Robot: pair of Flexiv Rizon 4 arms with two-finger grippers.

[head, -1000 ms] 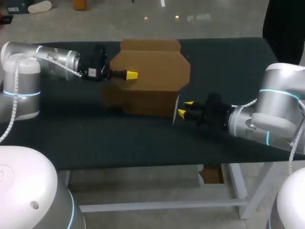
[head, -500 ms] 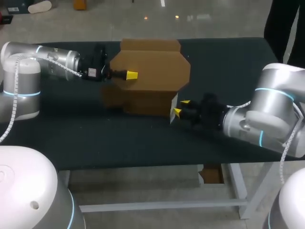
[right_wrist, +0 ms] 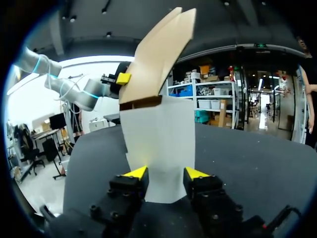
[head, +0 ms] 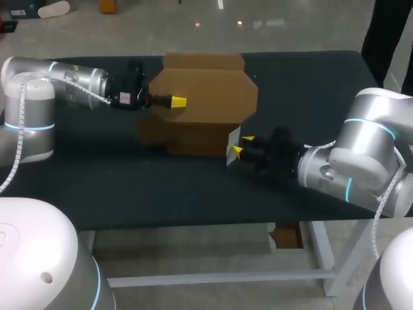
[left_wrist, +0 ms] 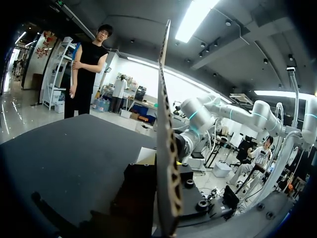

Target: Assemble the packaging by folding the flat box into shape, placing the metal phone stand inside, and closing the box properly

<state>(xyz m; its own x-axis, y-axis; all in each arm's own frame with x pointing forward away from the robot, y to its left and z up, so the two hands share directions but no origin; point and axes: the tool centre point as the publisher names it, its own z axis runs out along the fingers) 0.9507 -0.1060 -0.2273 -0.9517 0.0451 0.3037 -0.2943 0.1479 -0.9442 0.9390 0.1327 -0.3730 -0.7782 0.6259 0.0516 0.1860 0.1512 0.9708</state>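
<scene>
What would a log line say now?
stage: box folding | left gripper: shut on cardboard box top flap | right gripper: open, against white side flap | phone stand: unseen

Inside of the box [head: 200, 139] shut from sight under its raised top flap [head: 213, 90]. Underside of that flap, and the left jaws' hold on it, hidden from above. From the left wrist, only a cardboard edge [left_wrist: 166, 148], cut off at its near end. Low left corner of the box too dim to make out. Near end of the white flap [right_wrist: 158, 148] in sight between the right jaws. Right arm [head: 361, 161] cut off at right.
</scene>
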